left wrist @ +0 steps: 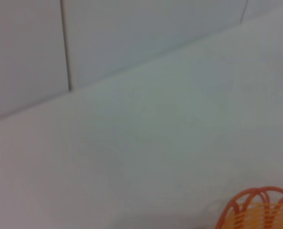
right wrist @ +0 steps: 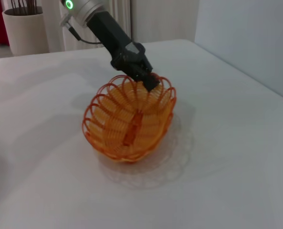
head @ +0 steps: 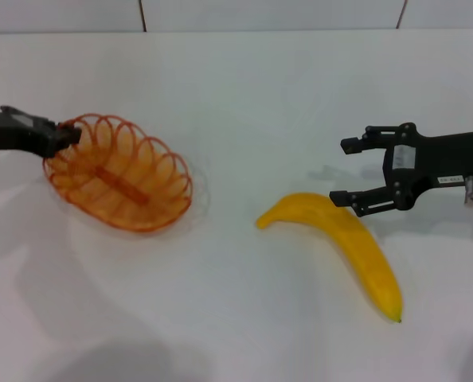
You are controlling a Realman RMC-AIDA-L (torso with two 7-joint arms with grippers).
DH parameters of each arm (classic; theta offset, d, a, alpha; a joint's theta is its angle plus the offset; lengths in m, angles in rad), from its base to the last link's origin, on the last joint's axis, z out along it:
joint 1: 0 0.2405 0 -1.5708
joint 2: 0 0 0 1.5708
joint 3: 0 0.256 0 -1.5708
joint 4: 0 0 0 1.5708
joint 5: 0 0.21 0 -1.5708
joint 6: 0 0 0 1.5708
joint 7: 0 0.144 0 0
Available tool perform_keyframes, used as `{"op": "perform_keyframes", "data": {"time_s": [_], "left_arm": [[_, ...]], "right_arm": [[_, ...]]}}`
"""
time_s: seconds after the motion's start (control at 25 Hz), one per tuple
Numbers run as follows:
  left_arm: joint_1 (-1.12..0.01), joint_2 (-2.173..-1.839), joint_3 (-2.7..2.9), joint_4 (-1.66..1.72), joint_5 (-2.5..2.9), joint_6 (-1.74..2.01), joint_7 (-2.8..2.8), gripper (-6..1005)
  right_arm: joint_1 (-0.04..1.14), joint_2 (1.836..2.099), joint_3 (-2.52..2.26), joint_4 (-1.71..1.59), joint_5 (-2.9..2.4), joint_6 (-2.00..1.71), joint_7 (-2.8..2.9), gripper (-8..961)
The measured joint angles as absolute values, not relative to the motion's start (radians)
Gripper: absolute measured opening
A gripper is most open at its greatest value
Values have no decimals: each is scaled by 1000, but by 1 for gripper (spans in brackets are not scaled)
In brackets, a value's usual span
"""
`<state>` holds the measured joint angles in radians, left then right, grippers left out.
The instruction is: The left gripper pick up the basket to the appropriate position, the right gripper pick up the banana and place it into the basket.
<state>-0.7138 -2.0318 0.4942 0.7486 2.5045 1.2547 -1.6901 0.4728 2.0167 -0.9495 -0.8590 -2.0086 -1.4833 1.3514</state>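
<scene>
The orange wire basket (head: pixel 119 173) is at the left of the white table, tilted, with its shadow spread beneath it. My left gripper (head: pixel 65 137) is shut on its far-left rim; the right wrist view shows this grip (right wrist: pixel 148 82) on the basket (right wrist: pixel 127 124). A bit of the rim shows in the left wrist view (left wrist: pixel 256 210). The yellow banana (head: pixel 356 243) lies on the table at the right, dark tip toward the front. My right gripper (head: pixel 346 171) is open, just behind the banana's upper part, one finger close to it.
The white table (head: pixel 244 318) runs back to a tiled wall (head: pixel 268 14). In the right wrist view a white pot with twigs (right wrist: pixel 25 28) stands beyond the table's far side.
</scene>
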Motion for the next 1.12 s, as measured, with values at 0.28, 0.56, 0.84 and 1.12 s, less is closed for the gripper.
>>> {"op": "perform_keyframes", "data": {"time_s": [0.28, 0.56, 0.84, 1.12], "left_arm": [[-705, -2032, 489, 692, 2388, 1221, -1658, 90], [-701, -2031, 484, 605, 2300, 1151, -1621, 88], [-690, -2031, 484, 509, 2198, 1090, -1547, 87], [-692, -2032, 484, 430, 2142, 1020, -1499, 88]], "right_arm": [[477, 2019, -955, -859, -2010, -1483, 1351, 890], [477, 2019, -963, -859, -2010, -1482, 1351, 890], [492, 2019, -965, -843, -2032, -1479, 1349, 890], [534, 2020, -965, -784, -2071, -1451, 1350, 890]]}}
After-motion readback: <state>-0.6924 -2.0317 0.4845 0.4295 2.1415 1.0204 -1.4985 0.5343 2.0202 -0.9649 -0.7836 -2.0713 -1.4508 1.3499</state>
